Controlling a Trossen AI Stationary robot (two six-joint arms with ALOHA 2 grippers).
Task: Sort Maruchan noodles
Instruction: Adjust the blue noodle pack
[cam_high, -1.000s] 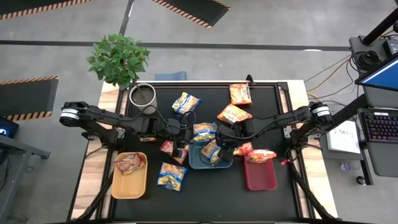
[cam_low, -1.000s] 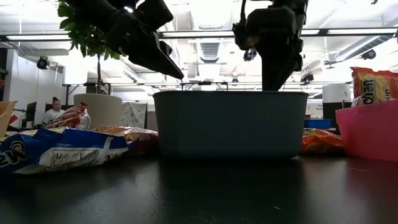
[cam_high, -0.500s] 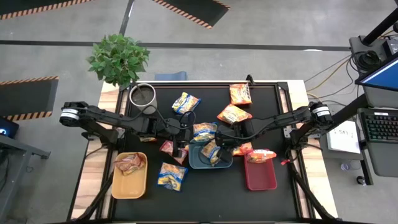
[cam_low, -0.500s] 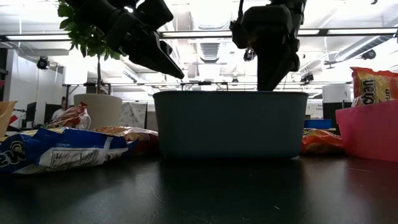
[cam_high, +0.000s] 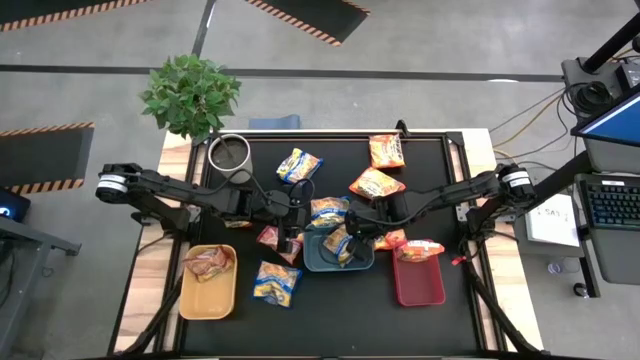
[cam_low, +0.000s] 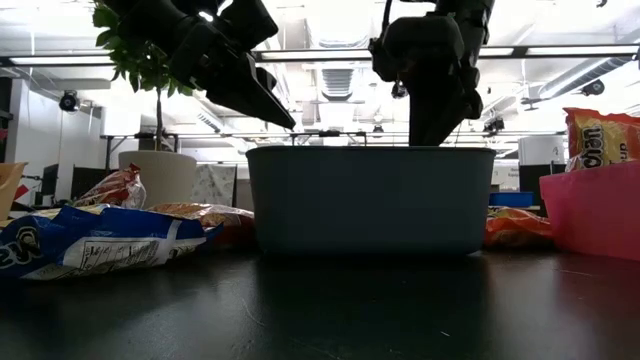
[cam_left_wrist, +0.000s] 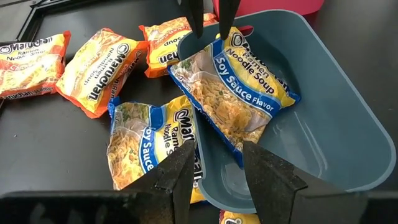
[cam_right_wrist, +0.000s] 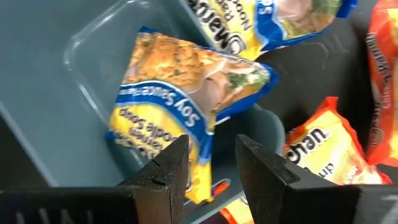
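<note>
From the front of the table, the nearest things are a row of trays. On the left a yellow tray (cam_high: 208, 283) holds one reddish packet (cam_high: 206, 262). Just beside it a blue-and-yellow packet (cam_high: 276, 283) lies flat on the black tabletop (cam_high: 340, 315). The red tray (cam_high: 420, 281) on the right carries an orange packet (cam_high: 421, 249) propped across its far rim.

Between them sits the blue tray (cam_left_wrist: 336, 124), and in it a Soy Sauce Flavor packet (cam_left_wrist: 233, 93) leans slantwise, long axis running from the tray's floor up over its wall, its printed face up: blue edges, yellow band, noodles pictured in the middle. The right gripper (cam_right_wrist: 211, 158) hangs right over this packet with its fingers parted, holding nothing. A second blue-and-yellow Maruchan packet (cam_left_wrist: 149, 143) lies outside, touching the tray's wall.

The left gripper (cam_left_wrist: 217, 171) hovers near the tray's left side, fingers apart and empty, with a maroon packet (cam_high: 268, 236) on the table under it.

Farther back, three orange packets (cam_left_wrist: 93, 65) lie flat in different directions behind the tray, one more blue-and-yellow packet (cam_high: 298, 165) sits toward the far edge, and a potted plant stands at the far left corner
</note>
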